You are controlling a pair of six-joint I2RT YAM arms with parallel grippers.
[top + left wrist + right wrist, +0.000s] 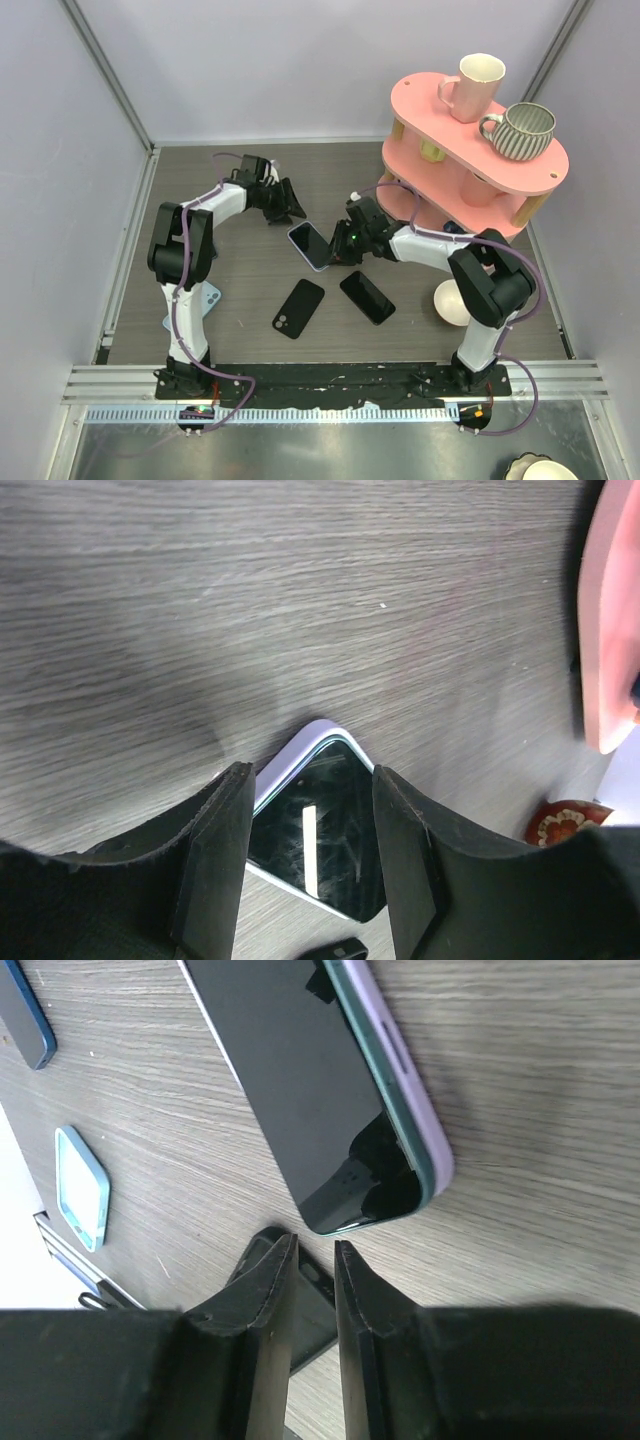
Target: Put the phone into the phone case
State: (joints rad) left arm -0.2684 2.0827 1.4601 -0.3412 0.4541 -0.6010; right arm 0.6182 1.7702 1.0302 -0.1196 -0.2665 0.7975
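left gripper point(312, 780): bottom centre, jaws wide, astride a corner of the phone point(315, 830).
phone point(310, 245): frame centre, screen up inside the lilac case point(420, 1110), between both grippers.
right gripper point(315, 1245): bottom centre, jaws narrowed to a slit, gripping nothing, just off the phone's end.
pink shelf point(420, 100): upper right, carrying a cream mug point(478, 85) and a ribbed mug point(525, 132).

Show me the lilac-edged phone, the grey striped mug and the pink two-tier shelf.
Lilac-edged phone point(310, 245): top view, middle of its screen.
Grey striped mug point(518, 146): top view, its ribbed wall.
Pink two-tier shelf point(415, 100): top view, bare part of top board.
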